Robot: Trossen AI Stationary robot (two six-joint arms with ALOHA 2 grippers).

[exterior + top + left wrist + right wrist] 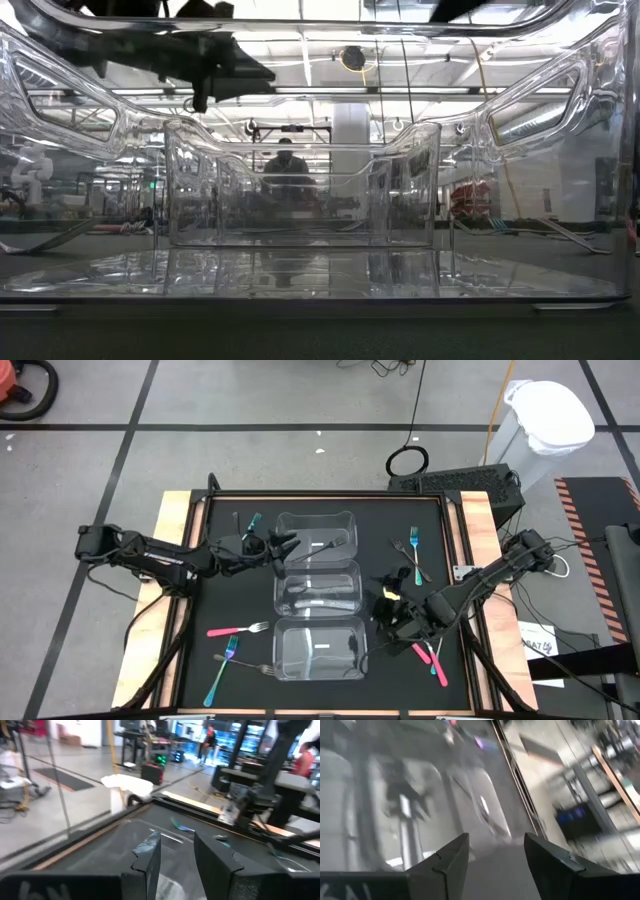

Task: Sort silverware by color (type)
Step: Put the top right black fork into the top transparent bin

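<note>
Most left: pink-handled fork (238, 629), teal-handled forks (222, 669) lie loose on your black worktop (225, 575).
Done: grey metal fork (318, 596) in far clear bin (318, 567).
Left fingers (148, 857): apart, empty, by far bin.
Right fingers (451, 857): apart, empty.

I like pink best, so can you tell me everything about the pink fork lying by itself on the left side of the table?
The pink fork has a bright pink handle and silver-looking tines. It lies flat on the black table mat, left of the clear containers, with its tines pointing toward them. No gripper touches it. A blue-handled fork lies just below it in the high view, apart from it.
</note>
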